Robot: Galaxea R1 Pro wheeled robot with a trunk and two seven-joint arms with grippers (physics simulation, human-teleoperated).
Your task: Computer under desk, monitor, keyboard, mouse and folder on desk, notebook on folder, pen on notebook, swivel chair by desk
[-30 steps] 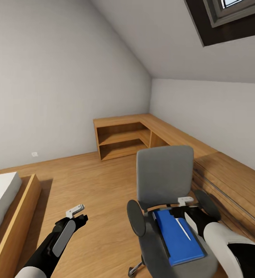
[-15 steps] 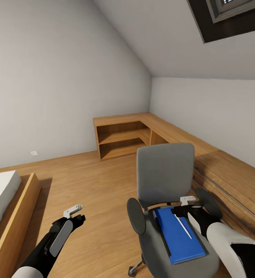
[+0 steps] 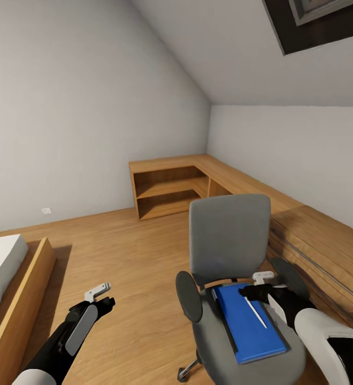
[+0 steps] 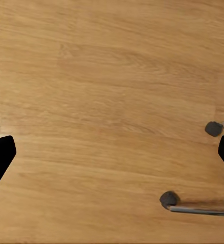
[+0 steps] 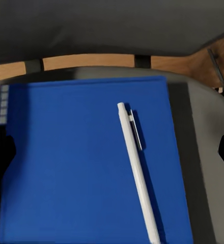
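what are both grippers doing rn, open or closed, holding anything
Left gripper: open, empty, above the wood floor.
Right gripper: open, empty, above the blue folder and pen on the swivel chair.

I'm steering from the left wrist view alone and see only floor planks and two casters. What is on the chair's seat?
Observer: A blue folder lies flat on the swivel chair seat, with a white pen on top of it.
Operator: Where is my right gripper?
Observer: The right gripper hovers over the back end of the folder, near the chair's backrest; the right wrist view looks straight down on the folder and pen.
Operator: Is it holding anything?
Observer: No, its fingers are spread wide with nothing between them.
Operator: And my left gripper?
Observer: The left gripper is open over bare floor, on the chair's left.
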